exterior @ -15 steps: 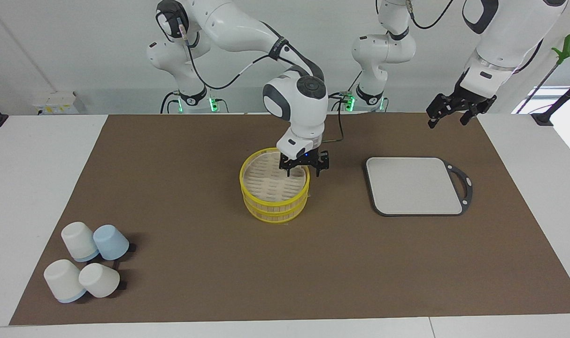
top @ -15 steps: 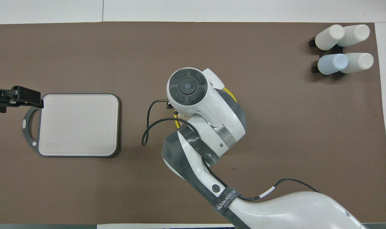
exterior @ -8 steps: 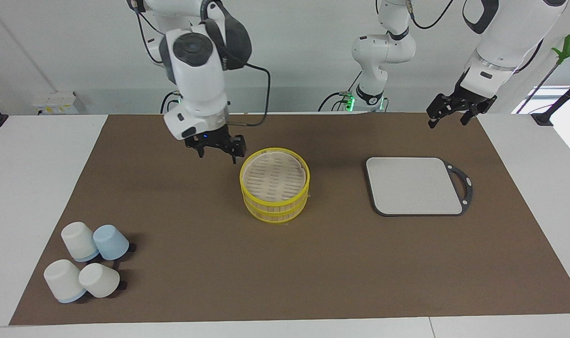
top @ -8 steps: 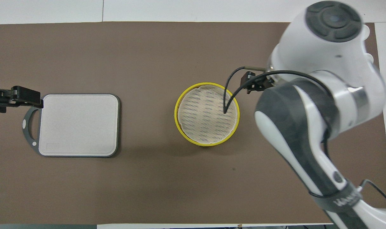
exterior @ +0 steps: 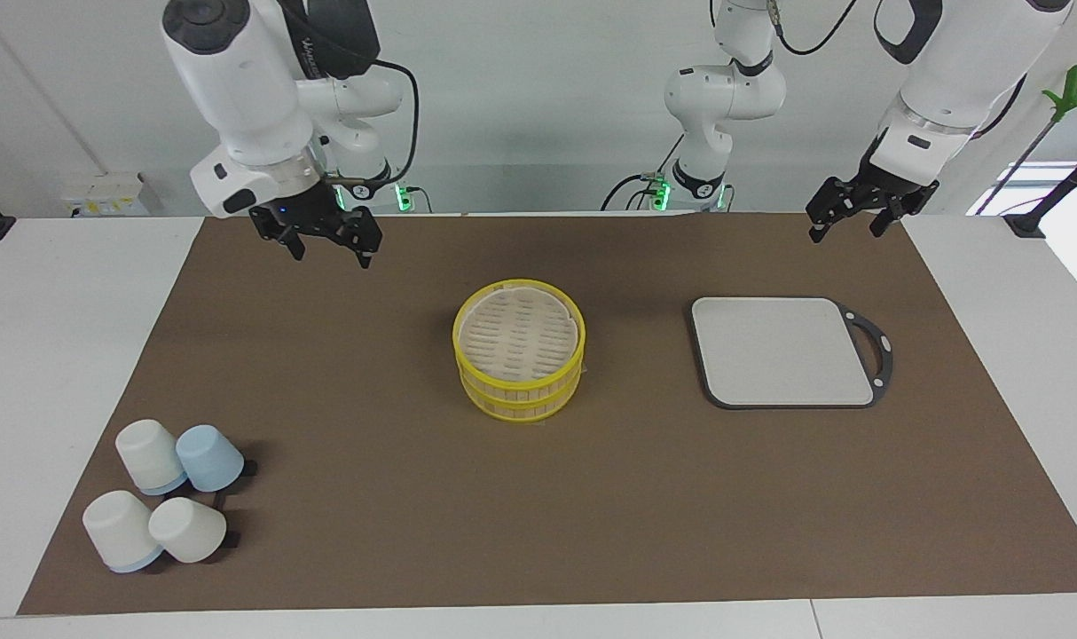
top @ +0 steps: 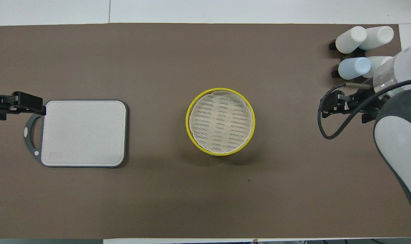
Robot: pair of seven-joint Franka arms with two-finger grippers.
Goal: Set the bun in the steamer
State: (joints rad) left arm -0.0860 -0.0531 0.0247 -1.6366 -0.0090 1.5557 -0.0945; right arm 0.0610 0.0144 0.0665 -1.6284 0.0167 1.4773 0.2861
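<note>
A bright yellow rim is seen on the round two-tier steamer (exterior: 519,351), with a tan slatted base. The flat rectangular board (exterior: 782,351) is pale grey, edged dark grey. The worktop (exterior: 538,497) is covered in plain brown.

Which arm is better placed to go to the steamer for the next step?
Probably the right: the right tool hangs over bare mat, closer to the steamer. The left tool waits near the grey board's handle end. No bun shows.
</note>
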